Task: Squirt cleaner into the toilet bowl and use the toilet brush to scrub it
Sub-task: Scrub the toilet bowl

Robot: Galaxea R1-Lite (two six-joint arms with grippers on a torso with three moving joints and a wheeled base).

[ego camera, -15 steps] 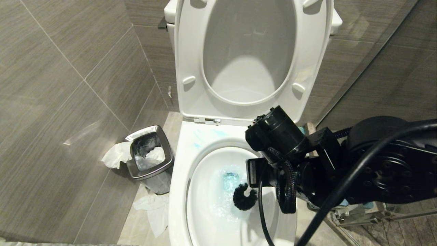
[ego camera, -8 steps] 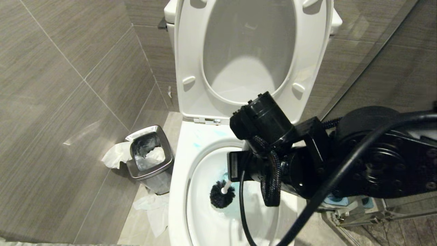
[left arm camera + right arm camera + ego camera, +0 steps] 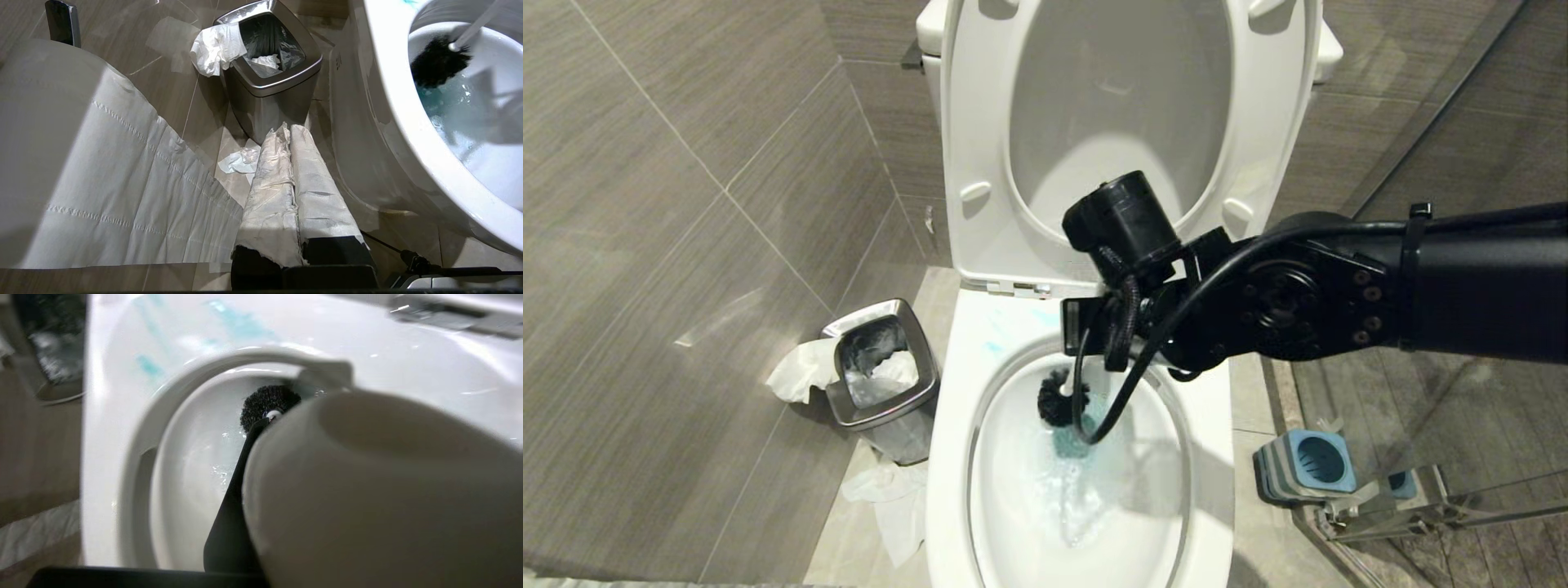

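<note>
**tilefan:** Right gripper (image 3: 1086, 335) is clamped narrow on the toilet brush (image 3: 1058, 398), handle filling most of the right wrist view. From the fingers the handle runs down and away into the toilet bowl (image 3: 952, 457), so the black bristle head sits at the back wall of the bowl, just under the rim and above the waterline.

**mopbot77:** And the left one?

**tilefan:** Left gripper (image 3: 292, 179) is parked low beside the bowl, fingers pressed together, holding nothing. The right arm is the only one near the job.

**mopbot77:** What's in the bowl?

**tilefan:** Foamy water tinted by the cleaner (image 3: 1068, 441), plus turquoise smears on the back rim. I think the bristles touch the porcelain, but the arm's cable hides part of it. The steel waste bin (image 3: 879, 363) holds crumpled paper, and the blue brush holder (image 3: 1308, 462) stands empty on the floor.
</note>
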